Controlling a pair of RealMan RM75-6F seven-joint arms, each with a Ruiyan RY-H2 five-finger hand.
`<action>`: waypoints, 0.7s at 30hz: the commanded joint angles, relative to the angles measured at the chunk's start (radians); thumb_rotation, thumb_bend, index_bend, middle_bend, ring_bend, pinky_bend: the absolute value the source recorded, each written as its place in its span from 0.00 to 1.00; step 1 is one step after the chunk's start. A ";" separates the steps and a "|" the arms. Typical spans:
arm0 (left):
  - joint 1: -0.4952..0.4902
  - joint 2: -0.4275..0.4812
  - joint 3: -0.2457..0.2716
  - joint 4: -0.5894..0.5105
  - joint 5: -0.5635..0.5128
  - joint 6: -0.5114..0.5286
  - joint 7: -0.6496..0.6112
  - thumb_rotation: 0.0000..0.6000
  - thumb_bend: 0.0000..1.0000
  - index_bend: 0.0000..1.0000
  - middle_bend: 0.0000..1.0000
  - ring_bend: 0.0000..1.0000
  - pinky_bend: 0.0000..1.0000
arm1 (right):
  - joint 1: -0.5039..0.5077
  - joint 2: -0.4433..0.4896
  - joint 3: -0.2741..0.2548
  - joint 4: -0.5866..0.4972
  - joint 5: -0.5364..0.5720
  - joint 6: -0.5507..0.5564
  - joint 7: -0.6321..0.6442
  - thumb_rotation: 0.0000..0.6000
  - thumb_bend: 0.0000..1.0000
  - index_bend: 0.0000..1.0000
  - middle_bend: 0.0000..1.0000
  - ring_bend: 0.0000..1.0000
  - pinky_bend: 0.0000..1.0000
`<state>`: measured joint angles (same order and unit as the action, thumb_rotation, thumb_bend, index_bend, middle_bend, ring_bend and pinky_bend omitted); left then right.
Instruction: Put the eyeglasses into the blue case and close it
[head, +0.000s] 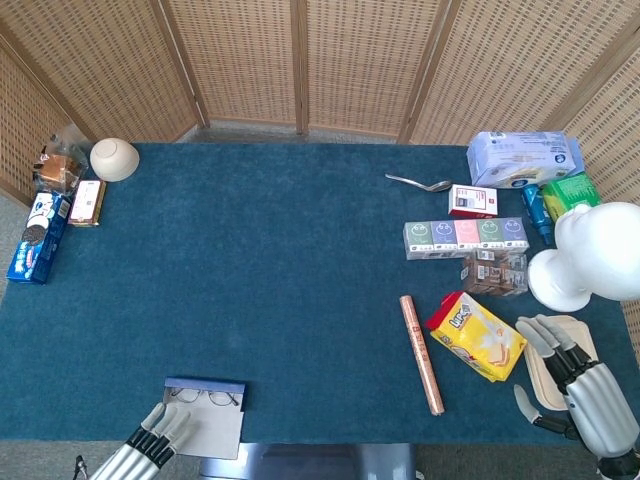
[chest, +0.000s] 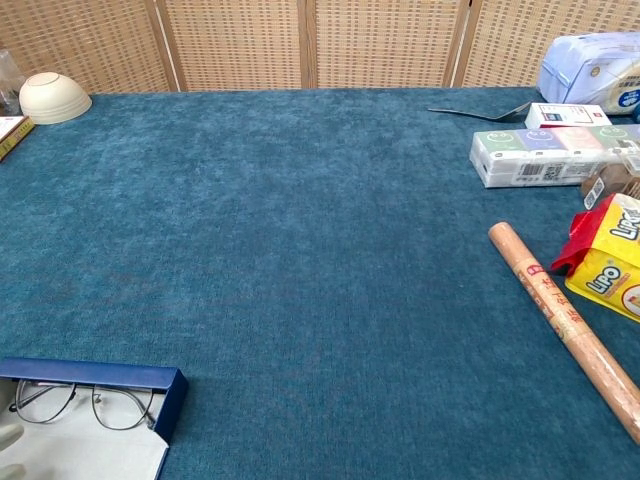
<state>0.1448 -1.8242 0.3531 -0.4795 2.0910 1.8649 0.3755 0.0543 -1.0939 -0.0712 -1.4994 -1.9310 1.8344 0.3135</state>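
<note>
At the near edge of the table, the left hand (head: 155, 438) reaches up from below the frame, its fingers held close together and straight, their tips over the left edge of the pale open lid of the blue case (head: 205, 416); whether they touch it cannot be told. It holds nothing. In the chest view only a sliver of pale fingertip (chest: 8, 437) shows at the bottom left corner. The case lies open on the teal table cloth (head: 280, 260), and the eyeglasses (chest: 85, 403) rest inside it, lying flat just in front of its dark blue back wall (chest: 100, 375).

At the near right, the right hand (head: 580, 382) hovers palm down with its fingers spread apart and extended, empty, beside a beige tray (head: 560, 360) and just right of a yellow snack bag (head: 478, 335). A white rounded object stands on the table beyond it.

Left of the bag lies a brown paper-wrapped roll (head: 422, 353), pointing away from the robot. Further back sit a small clear box (head: 494, 273), a row of pastel tissue packs (head: 466, 238), a small red and white box (head: 472, 200), a metal spoon (head: 418, 183), a blue bottle (head: 536, 208), a green packet (head: 570, 190) and a large pale blue package (head: 525, 157).

At the far left are a blue cookie pack (head: 36, 238), a brown bar (head: 88, 201), a clear bag of snacks (head: 58, 165) and an upturned cream bowl (head: 114, 158). Woven screens (head: 300, 60) stand behind the table.
</note>
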 joint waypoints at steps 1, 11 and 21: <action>-0.006 -0.014 0.001 0.010 0.003 0.015 -0.005 1.00 0.29 0.04 0.00 0.00 0.00 | -0.008 0.002 -0.004 0.006 0.001 0.010 0.008 0.73 0.47 0.00 0.12 0.10 0.34; -0.016 -0.043 0.002 0.036 -0.002 0.052 -0.040 1.00 0.29 0.09 0.00 0.00 0.00 | -0.035 -0.001 -0.010 0.038 0.013 0.044 0.033 0.73 0.47 0.00 0.12 0.10 0.34; -0.033 -0.038 -0.011 -0.012 -0.022 0.075 -0.075 1.00 0.29 0.14 0.00 0.00 0.00 | -0.046 -0.006 -0.011 0.055 0.020 0.051 0.048 0.73 0.47 0.00 0.12 0.10 0.34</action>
<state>0.1149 -1.8648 0.3447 -0.4856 2.0720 1.9382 0.3044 0.0086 -1.0997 -0.0823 -1.4450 -1.9112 1.8859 0.3609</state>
